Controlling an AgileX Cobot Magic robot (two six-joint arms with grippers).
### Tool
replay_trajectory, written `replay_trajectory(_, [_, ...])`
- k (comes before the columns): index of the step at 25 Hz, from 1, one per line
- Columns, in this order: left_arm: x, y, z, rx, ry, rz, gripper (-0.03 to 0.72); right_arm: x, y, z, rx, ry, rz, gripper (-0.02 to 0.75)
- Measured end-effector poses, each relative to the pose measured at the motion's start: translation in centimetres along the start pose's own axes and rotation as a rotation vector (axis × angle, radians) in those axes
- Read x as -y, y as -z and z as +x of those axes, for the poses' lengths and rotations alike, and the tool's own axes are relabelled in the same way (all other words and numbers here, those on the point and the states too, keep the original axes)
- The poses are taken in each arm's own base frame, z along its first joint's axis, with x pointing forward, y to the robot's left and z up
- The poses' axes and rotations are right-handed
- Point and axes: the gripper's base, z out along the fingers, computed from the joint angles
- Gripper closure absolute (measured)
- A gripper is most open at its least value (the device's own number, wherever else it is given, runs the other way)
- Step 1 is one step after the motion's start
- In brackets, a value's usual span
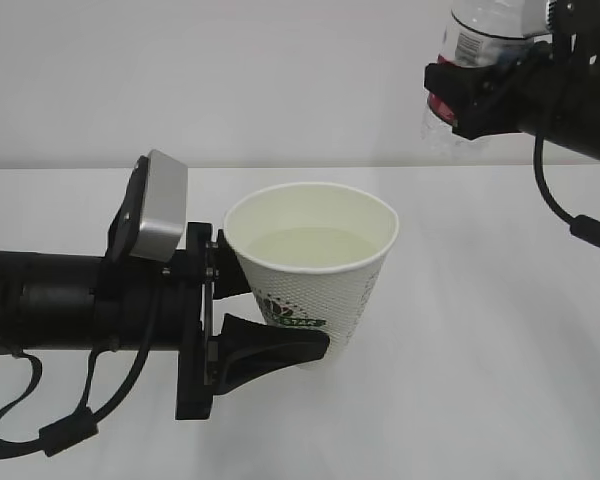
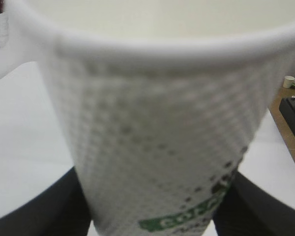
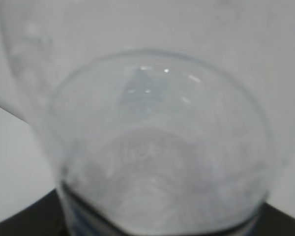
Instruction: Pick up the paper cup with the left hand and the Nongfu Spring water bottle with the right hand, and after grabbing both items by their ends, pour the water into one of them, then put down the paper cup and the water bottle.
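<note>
STEP: pour looking done, set-down pending | left end effector (image 1: 242,318) clamping upright paper cup (image 1: 315,275) holding water (image 1: 305,246), above surface (image 1: 480,330) | right end effector (image 1: 472,92) gripping Nongfu Spring water bottle (image 1: 477,40), raised upper right | NEXT: lowering both level, then releasing

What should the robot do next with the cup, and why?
Probably lower the paper cup gently onto the table. It already has water in it, the left hand holds it upright, and the Nongfu Spring water bottle is lifted away in the right hand.
</note>
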Motion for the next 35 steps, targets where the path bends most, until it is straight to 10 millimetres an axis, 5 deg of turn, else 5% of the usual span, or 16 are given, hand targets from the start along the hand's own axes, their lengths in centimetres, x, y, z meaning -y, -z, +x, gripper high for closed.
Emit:
replay_trajectory(22, [0.0, 0.0, 0.1, -0.007, -0.002, -0.004, 0.197, 0.6, 3.6, 4.7, -0.046, -0.099, 0.307, 0.337])
replay_trajectory(35, [0.0, 0.0, 0.1, -0.008, -0.002, -0.005, 0.197, 1.8, 4.3, 5.1, -0.059, -0.117, 0.466, 0.338])
